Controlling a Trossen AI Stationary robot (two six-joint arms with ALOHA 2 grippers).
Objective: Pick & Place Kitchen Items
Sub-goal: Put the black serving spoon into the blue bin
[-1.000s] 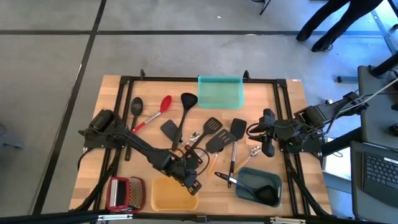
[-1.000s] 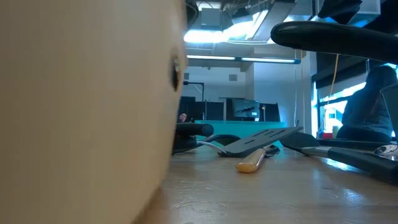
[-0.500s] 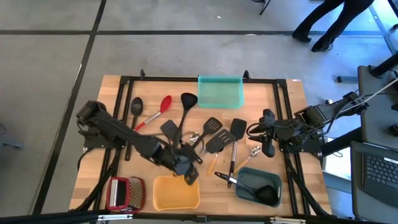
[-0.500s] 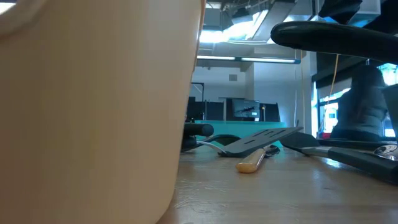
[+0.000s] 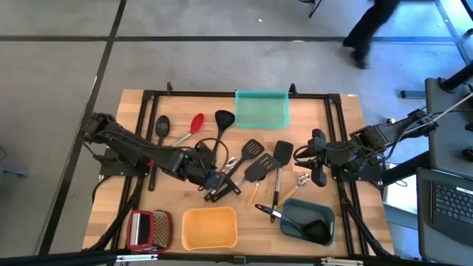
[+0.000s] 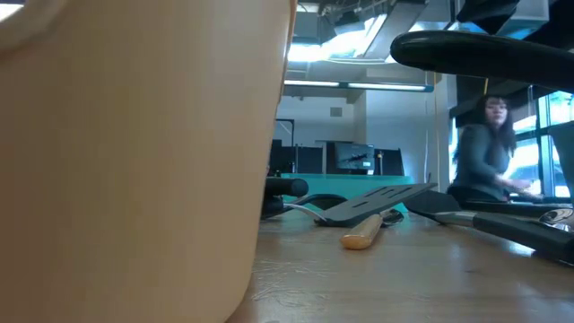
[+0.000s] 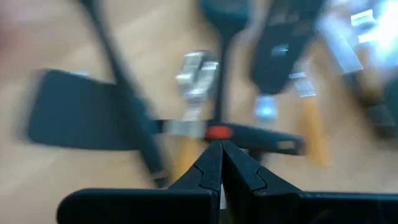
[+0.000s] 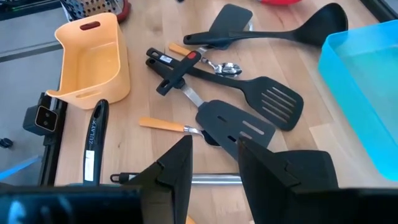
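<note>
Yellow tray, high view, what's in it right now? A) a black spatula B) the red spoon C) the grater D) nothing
D: the yellow tray shows only its bare floor; the red spoon lies near the table's far edge, and the grater sits on the table beside the tray.

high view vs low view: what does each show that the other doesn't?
High view only: both arms, the left gripper shut among the utensils mid-table, the right gripper parked at the right edge, the red spoon, teal tray, grey-blue tray and grater.

Low view only: the face of a person standing in the room behind the table, ceiling lights, and neither gripper.

Both: the yellow tray, which fills the low view's left half, and a slotted black turner.
</note>
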